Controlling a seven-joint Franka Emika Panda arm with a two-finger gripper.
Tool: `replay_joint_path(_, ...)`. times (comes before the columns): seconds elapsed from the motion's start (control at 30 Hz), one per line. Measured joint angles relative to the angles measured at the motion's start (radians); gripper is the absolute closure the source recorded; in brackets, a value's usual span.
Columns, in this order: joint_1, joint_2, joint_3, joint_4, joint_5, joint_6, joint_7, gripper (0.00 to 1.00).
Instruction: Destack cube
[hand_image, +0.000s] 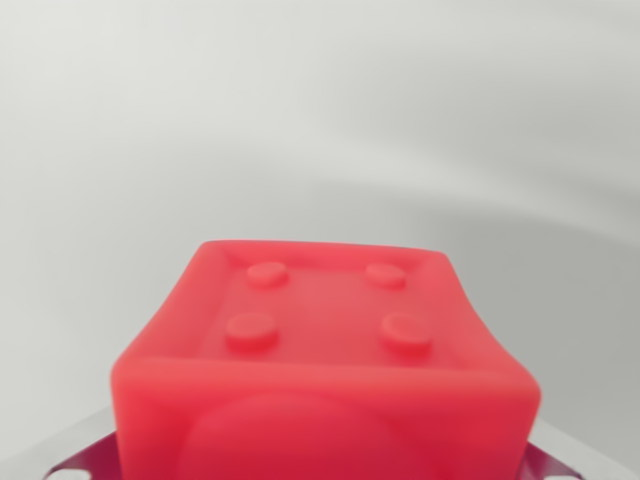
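A red cube (320, 350) fills the lower middle of the wrist view, very close to the camera. The face turned toward me has a raised rim and several round studs. A rounded bulge shows on its near side at the bottom edge. Bits of my gripper's metal body (72, 456) stick out from behind the cube at the bottom left and at the bottom right (556, 462). The fingertips are hidden by the cube, which sits between them as if held. No second cube is in view.
Behind the cube there is only a blurred pale grey surface (320, 110), with a faint curved band of shade running across the right side.
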Motion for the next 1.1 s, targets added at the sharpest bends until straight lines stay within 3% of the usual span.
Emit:
replay_joint_path(0.5,-0.006,0.11,0.017,0.011,0.049,0.096,-0.034,1.0)
replay_joint_path(1.1,-0.03,0.206,0.048,0.031,0.08,0.172,-0.059,1.0)
